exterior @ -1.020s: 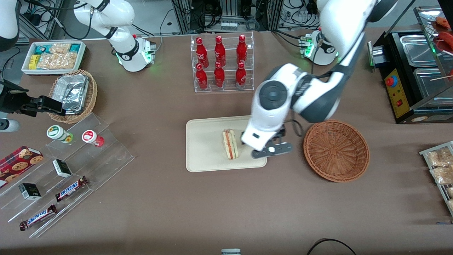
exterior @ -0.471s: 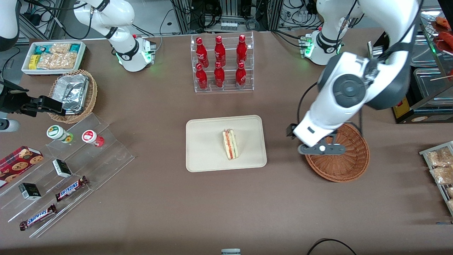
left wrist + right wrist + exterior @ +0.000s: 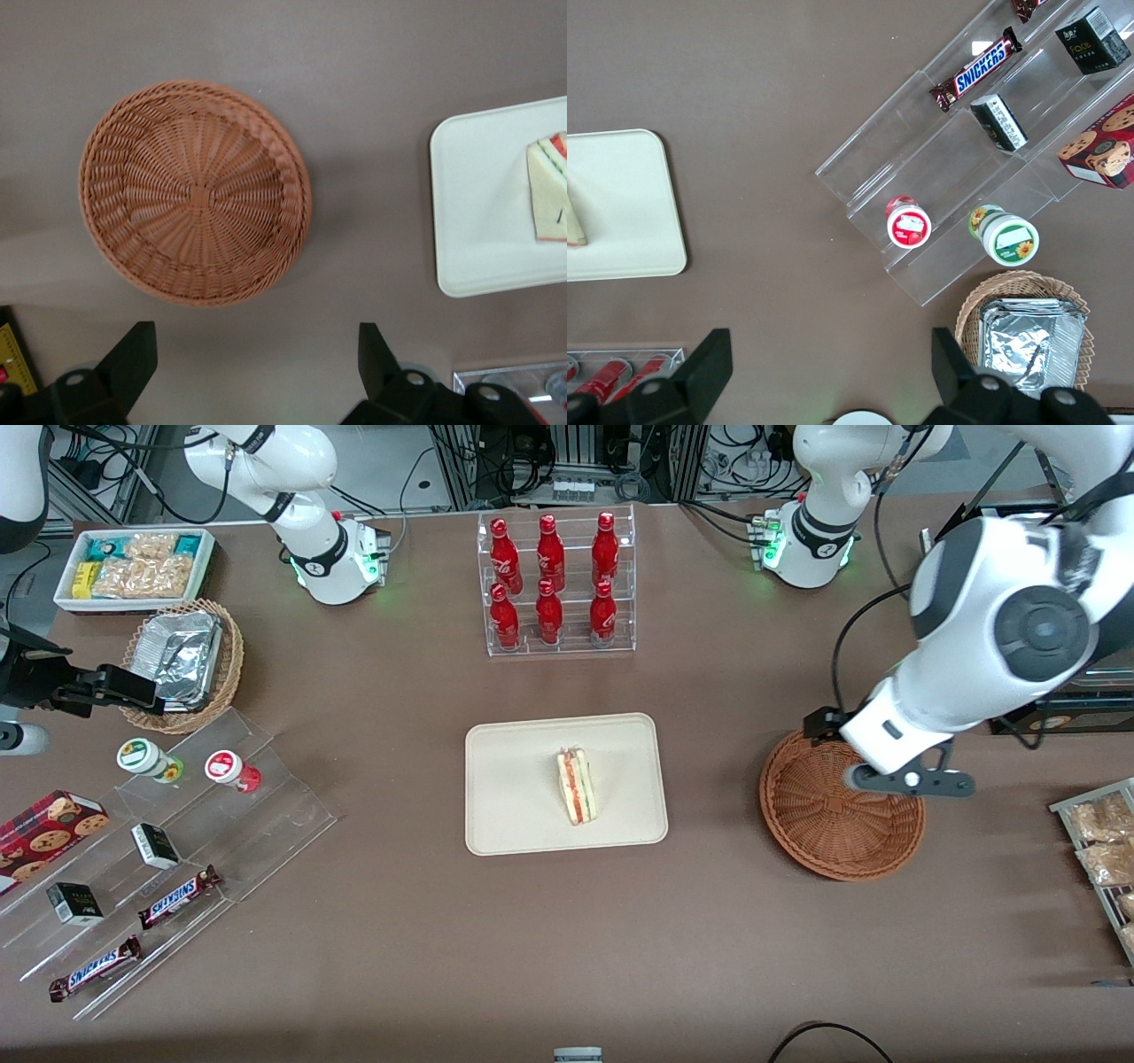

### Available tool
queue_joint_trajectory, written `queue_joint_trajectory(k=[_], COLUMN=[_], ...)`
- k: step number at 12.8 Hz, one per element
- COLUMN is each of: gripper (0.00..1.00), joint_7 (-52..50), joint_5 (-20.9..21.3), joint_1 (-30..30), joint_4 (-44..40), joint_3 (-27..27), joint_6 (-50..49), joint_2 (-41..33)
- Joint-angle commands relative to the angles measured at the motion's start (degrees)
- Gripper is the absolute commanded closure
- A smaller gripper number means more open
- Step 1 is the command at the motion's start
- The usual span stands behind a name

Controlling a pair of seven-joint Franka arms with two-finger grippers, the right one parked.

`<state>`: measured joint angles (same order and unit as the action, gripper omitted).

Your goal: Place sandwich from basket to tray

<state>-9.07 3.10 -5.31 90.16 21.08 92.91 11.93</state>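
Note:
The sandwich (image 3: 576,786) (image 3: 550,188), a pale bread wedge with red, orange and green layers, lies on the cream tray (image 3: 514,815) (image 3: 474,204) in the middle of the table. The reddish-brown woven basket (image 3: 824,824) (image 3: 195,190) stands beside the tray toward the working arm's end and holds nothing. My gripper (image 3: 908,779) (image 3: 257,359) hovers high above the basket's edge, open, with nothing between its black fingers (image 3: 133,354).
A clear rack of red bottles (image 3: 554,584) stands farther from the front camera than the tray. A black food warmer (image 3: 1036,602) and a rack of snack packets (image 3: 1099,850) sit toward the working arm's end. Acrylic steps with snacks (image 3: 159,841) lie toward the parked arm's end.
My gripper has left the sandwich on the tray, swung away over the basket toward the working arm's end and risen, staying open. The sandwich has not moved.

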Motion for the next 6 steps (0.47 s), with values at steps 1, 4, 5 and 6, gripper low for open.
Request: queue_joint_trajectory(k=[1, 4, 5, 6], gripper=[0.00, 0.00, 0.00, 0.00], joint_7=[3.2, 6.1, 7.8, 8.0], joint_5=[-1.8, -2.0, -2.9, -3.0], joint_1=[-2.0, -0.2, 1.3, 1.7], joint_4=[1.8, 1.9, 1.8, 1.9], joint_3=[0.1, -5.1, -6.9, -7.6], joint_6=[-2.5, -5.4, -6.6, -6.9], joint_2=[-3.7, -5.5, -6.0, -6.8])
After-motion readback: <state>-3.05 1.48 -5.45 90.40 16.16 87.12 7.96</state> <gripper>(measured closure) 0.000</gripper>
